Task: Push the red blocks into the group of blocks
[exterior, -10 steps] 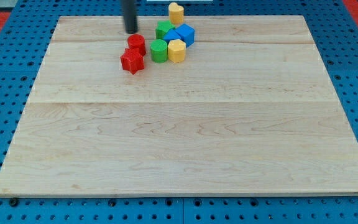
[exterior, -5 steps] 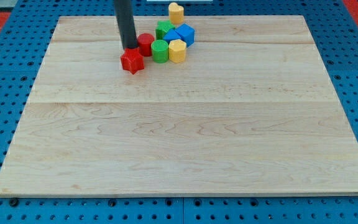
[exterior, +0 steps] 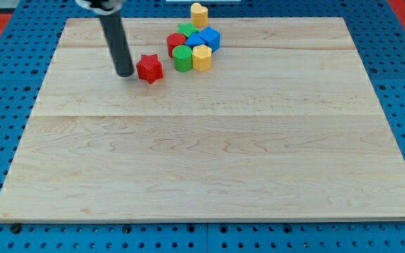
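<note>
My tip point(exterior: 124, 73) rests on the board just left of the red star block point(exterior: 149, 69), a small gap between them. The red cylinder point(exterior: 176, 44) sits against the group at the view's top: a green cylinder point(exterior: 182, 59), a yellow block point(exterior: 201, 57), a blue block point(exterior: 208, 39) and a green block point(exterior: 186, 31) behind. The red star lies apart, left and below the group.
Another yellow block point(exterior: 199, 13) stands alone at the board's top edge, just above the group. The wooden board point(exterior: 209, 154) lies on a blue pegboard table.
The red cylinder was pushed right into the group. My tip then moved left and toward the camera, from beside the red cylinder to the left side of the red star.
</note>
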